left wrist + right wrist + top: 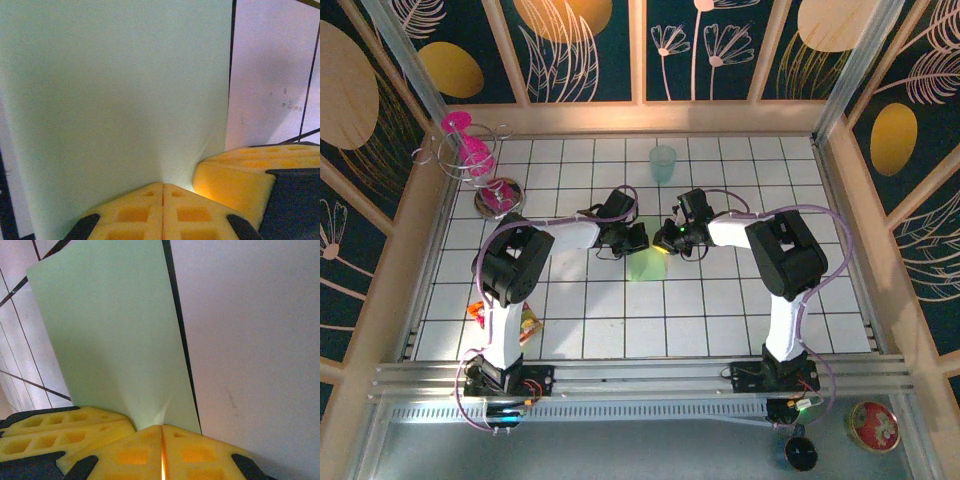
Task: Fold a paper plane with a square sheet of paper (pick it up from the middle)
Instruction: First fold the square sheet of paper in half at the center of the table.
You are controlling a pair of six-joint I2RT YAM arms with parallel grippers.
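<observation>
- Sheet (pixel 645 263) (pixel 115 90) (pixel 115 330): mid-table, held near its middle, reaching both toward and away from the arm bases
- Likely very light, thin and limp; it puckers at each gripper, so it should crease readily and could tear if the grips pull apart
- Left gripper (pixel 635 240) (pixel 162 187): fingers fully together, clamping the sheet
- Right gripper (pixel 665 240) (pixel 162 429): slightly open at the sheet, just beside the left
- Table (pixel 720 300): white tiles underneath

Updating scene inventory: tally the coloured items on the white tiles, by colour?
Light green: 1, the light green paper sheet
Pale teal: 1, the translucent pale teal cup
Pink: 2, the pink plastic glass and a second pink piece
Orange-yellow: 1, the flat snack packet
Total: 5
</observation>
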